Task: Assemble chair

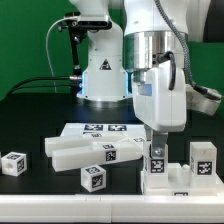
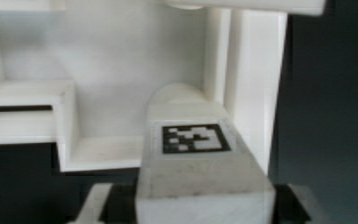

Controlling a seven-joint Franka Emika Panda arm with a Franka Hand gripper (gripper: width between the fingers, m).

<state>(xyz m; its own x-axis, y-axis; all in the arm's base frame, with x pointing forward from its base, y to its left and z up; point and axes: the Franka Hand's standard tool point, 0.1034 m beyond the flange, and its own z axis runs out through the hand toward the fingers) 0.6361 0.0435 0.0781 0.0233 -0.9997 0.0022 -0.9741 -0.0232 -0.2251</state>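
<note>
1. Toward the exterior view's right, on the near side of the black table (image 1: 40,115), stands the partly built chair (image 1: 175,182): a low white base with a squat block (image 1: 202,160) rising at its right end.
2. At the left end of that base a tagged post (image 1: 157,163) stands upright, its black-and-white tag facing the camera.
3. The arm (image 1: 150,60) comes straight down over this post, and the gripper (image 1: 157,148) straddles its upper part.
4. From the wrist view the post (image 2: 194,165) fills the space between the two fingers (image 2: 108,205). They sit just beside its flanks, but I cannot tell whether they press on it or stand slightly clear.
5. Behind the post in the wrist view are white stepped walls (image 2: 51,120) of the chair.
6. Loose parts lie well to the left of the gripper: a long bar (image 1: 65,150), a shorter tagged bar (image 1: 112,152), a tagged cube (image 1: 93,177) nearer the camera, and another cube (image 1: 14,163) at the far left edge.
7. The marker board (image 1: 95,129) lies flat just beyond the bars, in front of the arm's base.
</note>
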